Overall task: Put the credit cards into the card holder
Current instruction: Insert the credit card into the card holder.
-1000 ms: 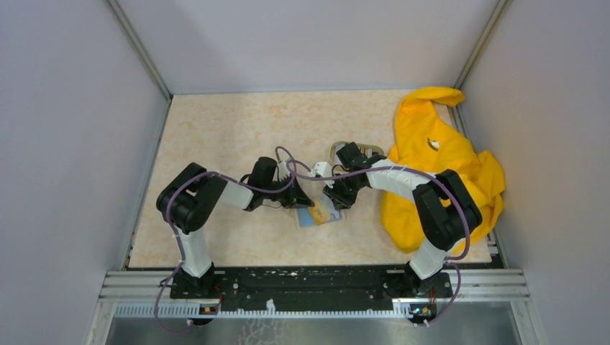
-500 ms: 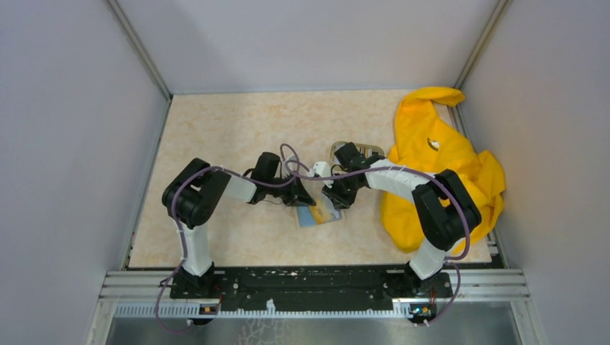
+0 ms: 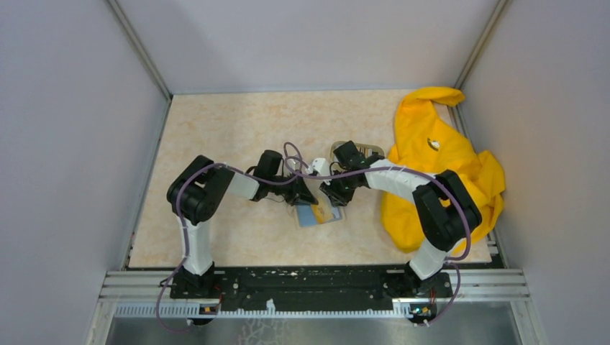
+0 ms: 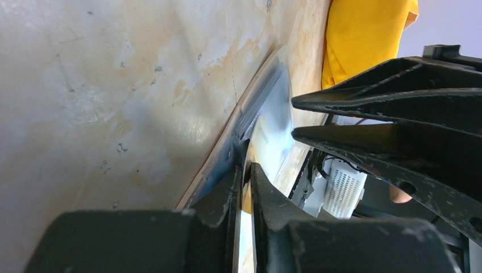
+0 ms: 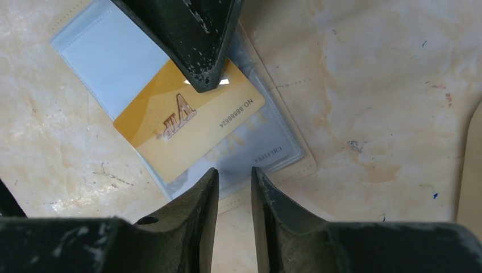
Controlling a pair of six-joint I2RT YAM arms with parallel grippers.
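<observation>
The card holder (image 3: pixel 308 218) lies open on the table, tan outside, light blue inside (image 5: pixel 96 51). A gold card (image 5: pixel 182 128) marked VIP lies slantwise on it, one end at its clear pocket. A pale card (image 5: pixel 267 149) sits inside that pocket. My left gripper (image 4: pixel 244 170) is shut on the gold card's edge (image 4: pixel 246 199); from the right wrist view its fingers (image 5: pixel 202 51) come down onto the card. My right gripper (image 5: pixel 233 173) hovers over the holder's right edge, jaws a narrow gap apart, holding nothing. In the top view both grippers, left (image 3: pixel 306 198) and right (image 3: pixel 329 198), meet over the holder.
A big yellow cloth (image 3: pixel 439 165) lies at the right, by the wall. An oval beige dish (image 3: pixel 357 150) sits just behind the right gripper; its rim shows in the right wrist view (image 5: pixel 474 170). Grey walls enclose the table on three sides.
The left arm has shifted slightly right, its gripper still over the holder. The right gripper has shifted slightly left and back. The holder has stayed in place.
</observation>
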